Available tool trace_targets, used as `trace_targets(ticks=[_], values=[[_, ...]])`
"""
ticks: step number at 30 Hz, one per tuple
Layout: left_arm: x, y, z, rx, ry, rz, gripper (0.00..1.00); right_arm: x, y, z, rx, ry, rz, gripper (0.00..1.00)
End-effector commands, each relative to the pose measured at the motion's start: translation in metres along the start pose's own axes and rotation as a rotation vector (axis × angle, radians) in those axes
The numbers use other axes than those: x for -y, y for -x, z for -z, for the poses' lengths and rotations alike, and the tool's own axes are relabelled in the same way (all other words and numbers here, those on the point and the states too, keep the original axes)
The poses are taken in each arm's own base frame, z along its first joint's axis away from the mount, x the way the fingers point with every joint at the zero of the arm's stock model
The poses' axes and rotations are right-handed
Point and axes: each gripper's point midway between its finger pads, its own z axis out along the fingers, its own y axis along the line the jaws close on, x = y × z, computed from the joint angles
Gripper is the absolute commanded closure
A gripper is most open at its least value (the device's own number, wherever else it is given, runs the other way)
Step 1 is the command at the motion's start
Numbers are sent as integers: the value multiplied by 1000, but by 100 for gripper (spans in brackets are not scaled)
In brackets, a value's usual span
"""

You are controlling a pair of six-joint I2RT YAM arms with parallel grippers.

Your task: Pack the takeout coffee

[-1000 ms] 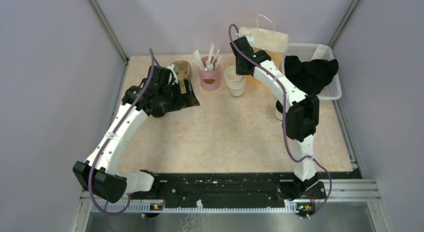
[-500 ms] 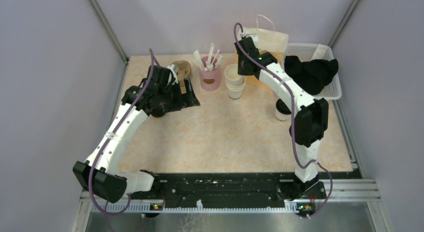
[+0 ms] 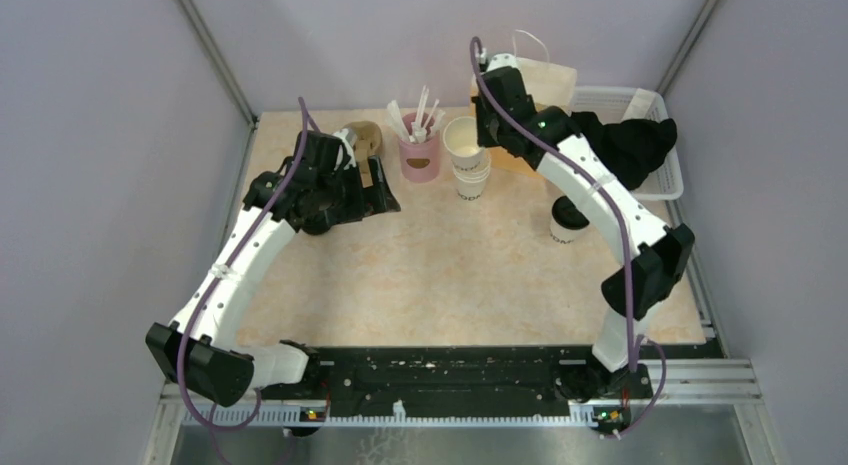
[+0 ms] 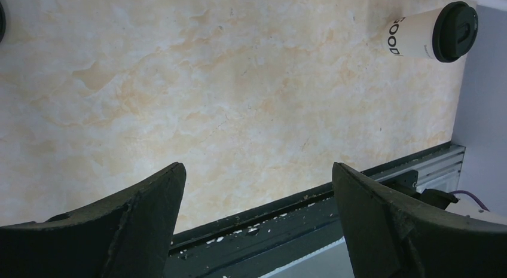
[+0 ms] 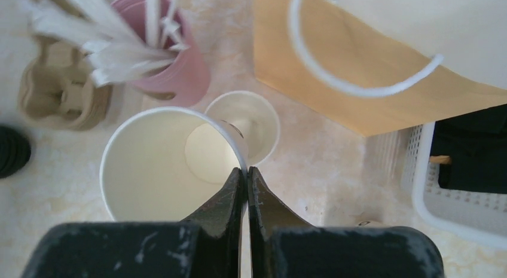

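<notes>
A lidless paper cup (image 5: 149, 164) has been lifted off the stack (image 5: 256, 125), its rim pinched in the right pincer (image 5: 247, 173). The left pincer (image 4: 256, 170) is spread wide, empty. One lidded coffee cup (image 3: 567, 221) is stood on the counter (image 3: 430, 275).

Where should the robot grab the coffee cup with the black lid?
Probably around the white paper side of the coffee cup, just under its black lid, coming in level from the middle of the table. It stands upright and round, and the lid might pop off.
</notes>
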Motion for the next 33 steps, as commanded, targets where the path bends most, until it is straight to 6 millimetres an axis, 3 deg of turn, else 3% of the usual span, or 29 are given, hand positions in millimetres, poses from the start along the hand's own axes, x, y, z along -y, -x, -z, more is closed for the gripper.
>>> trace_targets(ticks=[1, 5, 8, 11, 16, 19, 25, 29, 33], values=[[-4, 13, 2, 28, 30, -19, 2, -56, -8, 79, 60, 212, 223, 100], [-45, 21, -1, 14, 168, 16, 2, -89, -60, 108, 12, 376, 293, 100], [-80, 38, 1, 45, 251, 73, 2, -110, -98, 116, -57, 535, 269, 100], [-124, 52, -6, 48, 334, 160, 5, -119, -136, 109, -121, 610, 275, 100], [-190, 74, -22, 105, 451, 238, 13, -116, -168, 87, -134, 609, 379, 100], [-218, 84, -32, 115, 489, 254, 18, -114, -184, 78, -149, 605, 408, 100], [-257, 85, -46, 64, 606, 244, 23, -110, -194, 77, -141, 619, 440, 100], [-270, 83, -62, 31, 607, 232, 26, -99, -201, 72, -136, 576, 448, 100], [-274, 82, -72, -14, 593, 256, 37, -97, -207, 70, -145, 570, 448, 100]])
